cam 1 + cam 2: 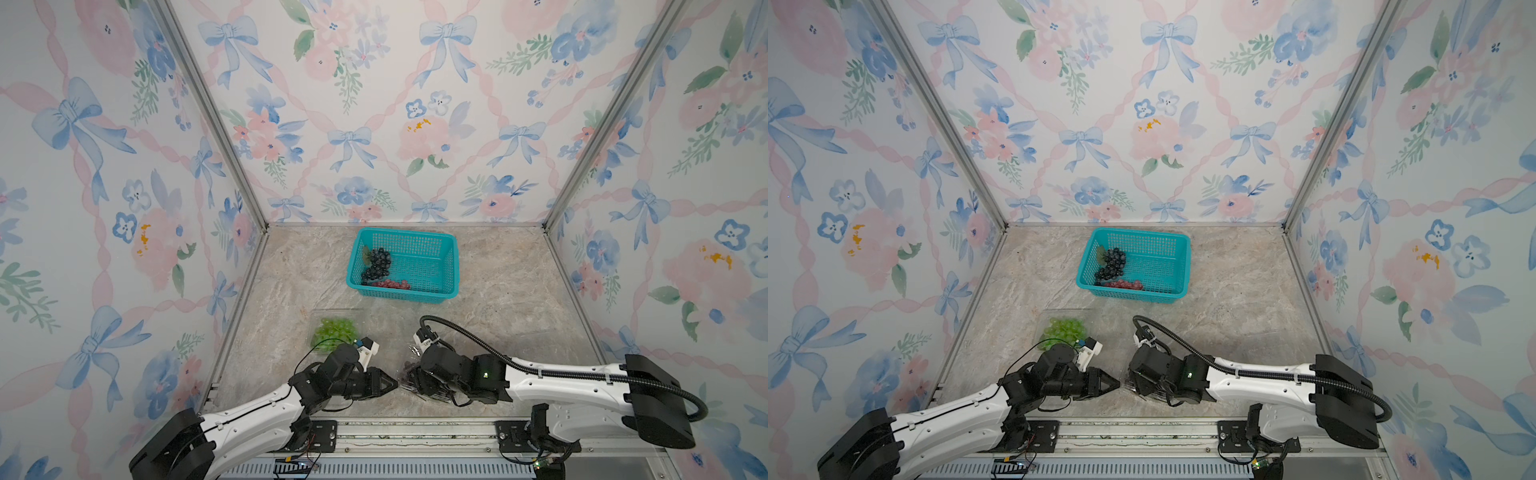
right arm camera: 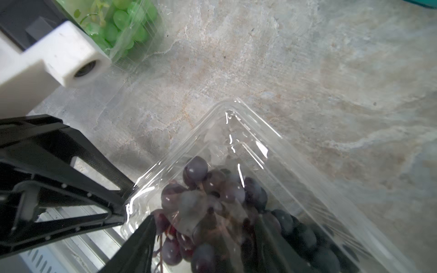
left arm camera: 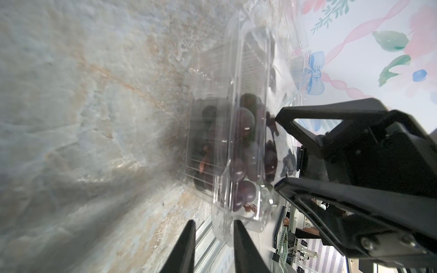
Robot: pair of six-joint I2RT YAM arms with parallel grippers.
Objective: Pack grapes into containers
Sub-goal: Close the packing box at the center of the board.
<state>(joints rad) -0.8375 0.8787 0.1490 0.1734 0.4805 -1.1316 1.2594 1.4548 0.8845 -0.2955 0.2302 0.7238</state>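
In both top views a teal basket point(image 1: 415, 243) at centre holds dark grapes point(image 1: 378, 264) and red grapes point(image 1: 390, 284); below-left sits a clear container point(image 1: 328, 314) of green grapes point(image 1: 334, 328). At lower centre, purple grapes point(image 2: 196, 171) fill a second container point(image 2: 238, 132): right gripper point(image 3: 276, 151) spread wide, tips on its lid; left gripper point(image 3: 214, 222) narrowly apart astride its corner.

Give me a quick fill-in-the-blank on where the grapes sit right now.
The basket holds the dark bunch and a ___ one.
The left container holds ___ grapes.
The container under the right gripper holds ___ grapes.
Missing words: red; green; purple.
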